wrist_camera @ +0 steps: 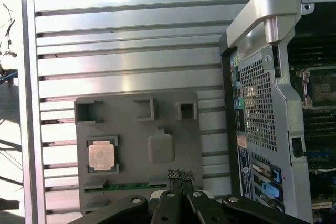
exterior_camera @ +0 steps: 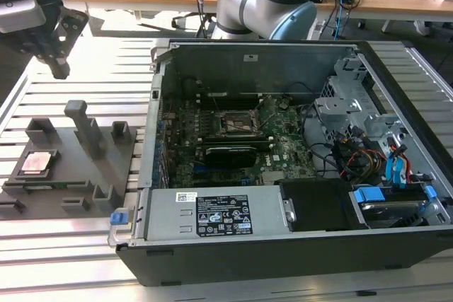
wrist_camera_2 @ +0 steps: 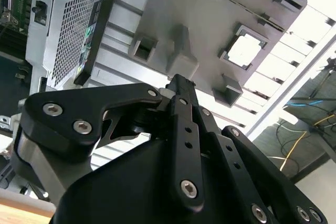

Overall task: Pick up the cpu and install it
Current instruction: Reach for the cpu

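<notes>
- The gripper (exterior_camera: 59, 68) is hovering above the grey fixture (exterior_camera: 74, 171), its fingers pressed together and pinching nothing.
- The cpu (exterior_camera: 39, 163) is lying flat in a fixture pocket, on the exterior view's left of the computer case (exterior_camera: 283, 263).
- It is probably light, stiff and fragile, so it is best gripped by opposite edges.

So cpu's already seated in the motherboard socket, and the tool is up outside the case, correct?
Not quite. The cpu lies in its pocket on the grey fixture, outside the case on the exterior view's left, not in the motherboard socket; the exterior view shows it. The tool is indeed up outside the case.
</notes>
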Controlling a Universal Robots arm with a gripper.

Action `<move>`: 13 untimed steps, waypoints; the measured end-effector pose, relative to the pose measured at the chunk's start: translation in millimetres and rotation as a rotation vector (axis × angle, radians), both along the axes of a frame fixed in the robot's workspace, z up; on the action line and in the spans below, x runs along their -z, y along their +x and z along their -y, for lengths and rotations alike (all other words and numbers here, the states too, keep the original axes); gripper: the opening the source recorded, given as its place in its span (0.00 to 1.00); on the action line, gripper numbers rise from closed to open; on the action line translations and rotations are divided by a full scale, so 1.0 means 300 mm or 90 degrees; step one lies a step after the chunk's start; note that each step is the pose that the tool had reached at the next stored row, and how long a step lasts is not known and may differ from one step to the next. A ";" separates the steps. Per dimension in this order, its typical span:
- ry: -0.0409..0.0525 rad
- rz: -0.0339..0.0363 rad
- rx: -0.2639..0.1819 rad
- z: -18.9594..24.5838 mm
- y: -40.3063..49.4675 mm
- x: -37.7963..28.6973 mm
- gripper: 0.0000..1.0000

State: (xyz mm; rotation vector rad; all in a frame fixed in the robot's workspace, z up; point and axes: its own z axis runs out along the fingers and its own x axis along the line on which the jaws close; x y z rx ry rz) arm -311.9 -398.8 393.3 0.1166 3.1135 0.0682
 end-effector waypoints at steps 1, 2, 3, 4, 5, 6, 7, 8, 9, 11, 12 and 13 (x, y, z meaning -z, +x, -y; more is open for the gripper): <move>0.0000 0.0001 0.000 0.000 -0.005 0.000 0.11; 0.0000 0.0000 0.000 0.000 -0.013 0.000 0.11; 0.0000 0.0000 0.000 0.000 -0.021 0.000 0.11; 0.0000 0.0000 0.000 0.000 -0.029 0.000 0.11; 0.0000 0.0000 0.000 0.000 -0.037 0.000 0.11; 0.0000 0.0000 0.000 0.000 -0.042 0.000 0.11; 0.0000 0.0000 0.000 0.000 -0.046 0.000 0.11; 0.0000 0.0001 0.000 0.000 -0.055 0.000 0.11; 0.0000 0.0000 0.000 0.000 -0.060 0.000 0.11; 0.0000 0.0000 0.000 0.000 -0.074 0.000 0.11; 0.0000 0.0000 0.000 0.000 -0.079 0.000 0.11; 0.0000 0.0000 0.000 0.000 -0.085 0.000 0.11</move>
